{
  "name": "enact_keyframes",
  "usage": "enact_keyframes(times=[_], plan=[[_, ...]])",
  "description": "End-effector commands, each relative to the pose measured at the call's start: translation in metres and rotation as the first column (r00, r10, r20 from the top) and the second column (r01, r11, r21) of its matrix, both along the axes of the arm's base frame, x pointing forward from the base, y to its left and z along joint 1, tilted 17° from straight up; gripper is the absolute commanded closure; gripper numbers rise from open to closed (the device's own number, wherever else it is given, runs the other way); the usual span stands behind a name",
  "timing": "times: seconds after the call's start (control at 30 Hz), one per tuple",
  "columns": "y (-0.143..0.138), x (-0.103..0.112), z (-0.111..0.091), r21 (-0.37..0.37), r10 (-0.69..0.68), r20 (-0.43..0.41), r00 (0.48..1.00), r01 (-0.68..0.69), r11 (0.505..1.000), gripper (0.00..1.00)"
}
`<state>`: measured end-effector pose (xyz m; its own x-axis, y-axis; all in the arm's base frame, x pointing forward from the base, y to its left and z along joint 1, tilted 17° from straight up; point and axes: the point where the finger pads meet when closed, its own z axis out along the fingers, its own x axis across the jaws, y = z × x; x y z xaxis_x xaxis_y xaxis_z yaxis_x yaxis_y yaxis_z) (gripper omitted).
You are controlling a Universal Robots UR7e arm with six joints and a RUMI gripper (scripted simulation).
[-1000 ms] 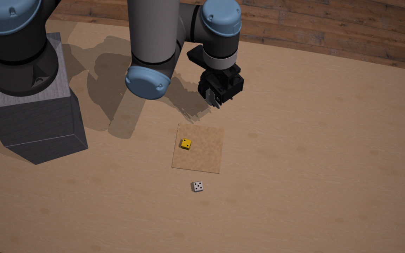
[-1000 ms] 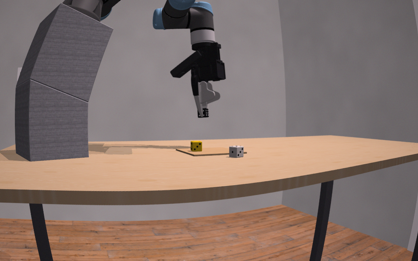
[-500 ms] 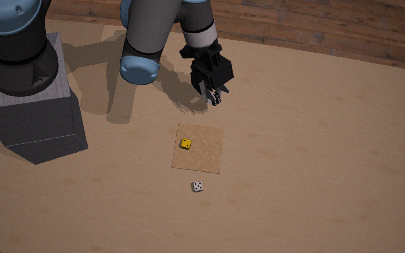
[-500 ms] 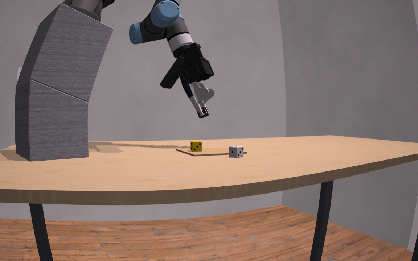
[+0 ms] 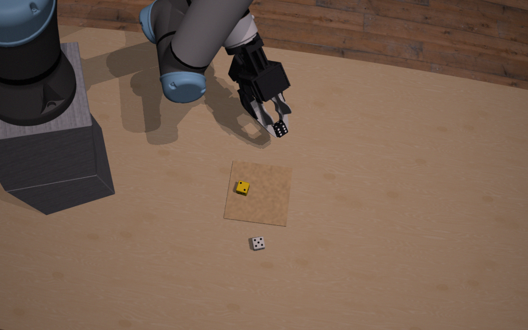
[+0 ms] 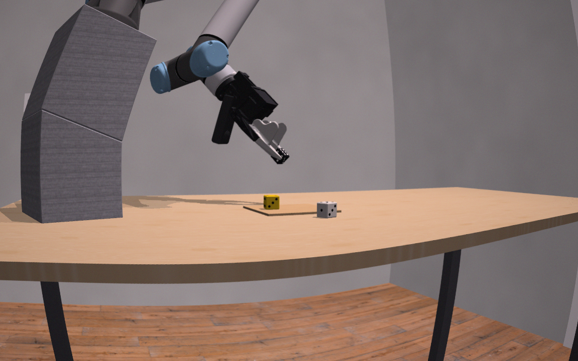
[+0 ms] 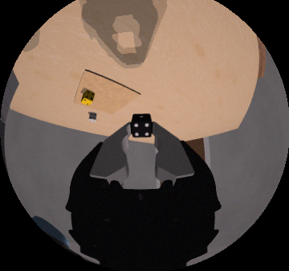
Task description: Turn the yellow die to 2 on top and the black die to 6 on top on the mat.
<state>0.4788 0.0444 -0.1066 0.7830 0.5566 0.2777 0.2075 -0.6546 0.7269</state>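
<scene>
A tilted gripper (image 5: 280,127) (image 6: 280,154) (image 7: 141,122) is clamping the black die (image 5: 281,129) (image 6: 282,155) (image 7: 141,127) in midair, beyond the one o'clock edge of the mat (image 5: 266,200) (image 6: 293,207) (image 7: 110,98) in the top view. The six is facing largely upward but is leaning with the tilt; opening at this angle would be risking a landing on an edge and a roll to another number. A slip between the narrow fingertips would be threatening the same. Careless lowering could be knocking the yellow die (image 5: 243,187) (image 6: 271,201) (image 7: 87,97), which is showing two at the mat's ten o'clock side. Overshooting toward six o'clock could be disturbing the white die (image 5: 258,243) (image 6: 326,209) (image 7: 92,117), showing five off the mat.

Below, the pale, knotted wood-grain bench (image 5: 381,246) (image 6: 192,242) (image 7: 193,82) is catching the arm's shadow. A gray plinth (image 5: 36,160) (image 6: 80,112) is standing toward ten o'clock from the mat. Reddish planks are covering the floor (image 5: 421,36) (image 6: 192,327), and a plain gray wall (image 6: 318,89) is rising behind.
</scene>
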Motion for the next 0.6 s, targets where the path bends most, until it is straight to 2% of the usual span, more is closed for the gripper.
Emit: enact_keyframes(times=[0.0, 0.27, 0.57], plan=[[-0.0004, 0.002, -0.0009, -0.089, -0.029, 0.067, 0.997, 0.035, 0.995, 0.94], [0.0004, 0.0011, -0.001, -0.143, -0.045, 0.111, 0.993, 0.061, 0.988, 0.94], [0.0005, 0.001, -0.0013, -0.148, -0.047, 0.116, 0.992, 0.064, 0.987, 0.94]])
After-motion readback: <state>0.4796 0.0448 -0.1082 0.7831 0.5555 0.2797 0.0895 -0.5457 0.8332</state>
